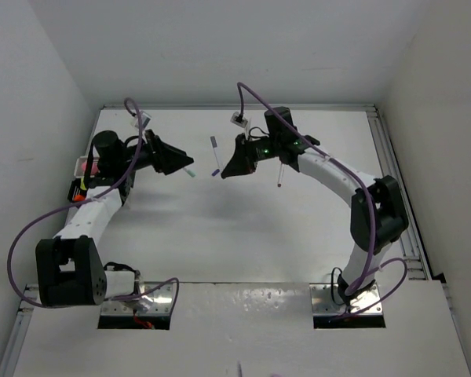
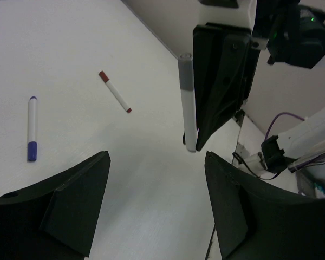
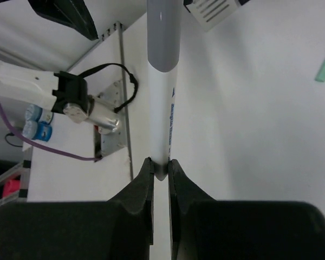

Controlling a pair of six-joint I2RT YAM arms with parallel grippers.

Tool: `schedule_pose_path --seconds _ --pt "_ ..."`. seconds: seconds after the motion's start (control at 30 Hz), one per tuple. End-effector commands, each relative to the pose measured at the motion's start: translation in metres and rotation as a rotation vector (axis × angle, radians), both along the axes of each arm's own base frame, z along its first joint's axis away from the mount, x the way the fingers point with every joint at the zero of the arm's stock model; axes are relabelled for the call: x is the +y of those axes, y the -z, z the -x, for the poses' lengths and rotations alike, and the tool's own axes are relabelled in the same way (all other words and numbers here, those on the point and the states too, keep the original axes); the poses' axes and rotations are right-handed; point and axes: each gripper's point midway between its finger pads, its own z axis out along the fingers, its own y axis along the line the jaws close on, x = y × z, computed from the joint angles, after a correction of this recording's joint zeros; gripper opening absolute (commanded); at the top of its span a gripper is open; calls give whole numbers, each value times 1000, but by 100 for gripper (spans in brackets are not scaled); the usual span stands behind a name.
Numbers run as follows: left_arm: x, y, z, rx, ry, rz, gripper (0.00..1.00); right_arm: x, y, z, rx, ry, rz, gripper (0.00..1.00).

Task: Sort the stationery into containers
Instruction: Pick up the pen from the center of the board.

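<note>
Above the middle of the worktop [image 1: 243, 236], the two arms face each other with their tips near but apart. The right gripper [image 3: 160, 168] has its jaws closed tight on the bare end of a white pen with a grey cap [image 3: 161, 108]. The pen stretches straight out beyond the fingertips, its capped end farthest from them. Seen from the left wrist, it stands nearly upright against the black body of the right gripper, clamped only at its lower tip and lifted off the surface.

The left gripper [image 2: 156, 162] hovers opposite with its jaws spread wide and nothing between them; only bare white surface shows in the gap.

Three more pens lie flat on the worktop. A blue-capped pen [image 2: 31, 128] and a shorter red-capped pen [image 2: 115, 91] lie apart from each other, beyond the left jaws in the left wrist view. A green-capped pen [image 3: 324, 70] lies near the left gripper, with only its capped end showing at the edge of the right wrist view.

At the left edge of the worktop, half hidden behind the left arm, sit a pink item [image 1: 85, 166] and a dark item [image 1: 77, 191] with orange on it. They may be stationery in a holder, but the overhead view is too small to tell.
</note>
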Motion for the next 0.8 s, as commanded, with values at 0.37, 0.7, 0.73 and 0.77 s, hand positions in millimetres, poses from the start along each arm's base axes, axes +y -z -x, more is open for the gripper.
schedule_pose_path --seconds 0.37,0.7,0.73,0.77 --pt "-36 -46 -1 -57 49 118 77 30 -36 33 -19 -109 -87 0" --pt "-53 -55 -1 -39 101 167 60 41 -36 37 -23 -129 -78 0" --pt "-53 -55 -1 -40 106 168 56 41 -37 38 -24 -130 -79 0" --pt "-55 -55 0 -39 109 168 50 41 -36 38 -23 -131 -78 0"
